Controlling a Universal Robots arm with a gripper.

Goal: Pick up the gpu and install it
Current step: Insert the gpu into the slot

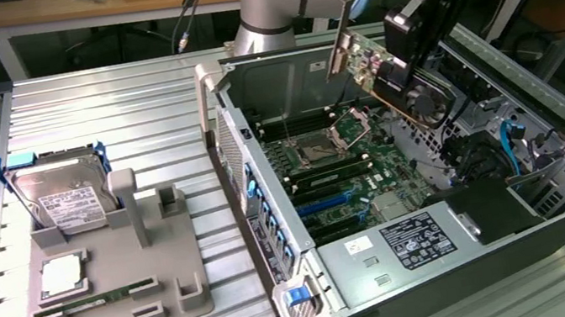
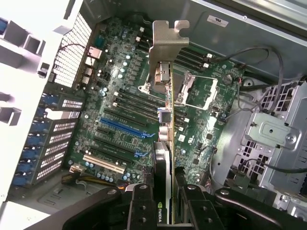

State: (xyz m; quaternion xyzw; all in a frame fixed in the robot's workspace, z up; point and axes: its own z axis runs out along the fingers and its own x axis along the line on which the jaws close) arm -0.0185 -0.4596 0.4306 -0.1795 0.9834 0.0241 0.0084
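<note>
The hand (image 1: 400,42) is closed on the gpu (image 1: 373,67), one dark finger (image 2: 141,206) pressed against each flat face of the card, so the board stands on edge between them. The card hangs from the hand in the air, tilted, above the open computer case (image 1: 282,82) and touching nothing else. Its silvery metal bracket (image 1: 336,43) is at the end farthest from the hand and points out beyond the fingertips.

In the wrist view the gpu (image 2: 165,139) shows edge-on, a thin strip running straight out from the hand (image 2: 165,201), with the bracket (image 2: 165,45) at its far end. Past the card, well below the hand, lies the green motherboard (image 2: 124,110). The open processor socket (image 2: 196,91) sits partly hidden behind the card. The long blue slot (image 2: 122,127) and the white slot (image 2: 103,163) lie to one side, nearer the case's vented back panel.

In the exterior view the motherboard (image 1: 342,174) sits down in the case under the hand, and the power supply (image 1: 410,245) with its label is at the end of the case farthest from the hand. Well away from the hand, toward the exterior view's left, a grey holder (image 1: 163,262) sits on the ribbed metal desk (image 1: 105,110). It carries a hard drive (image 1: 67,197) standing upright and a narrow memory stick (image 1: 95,300) lying flat.
</note>
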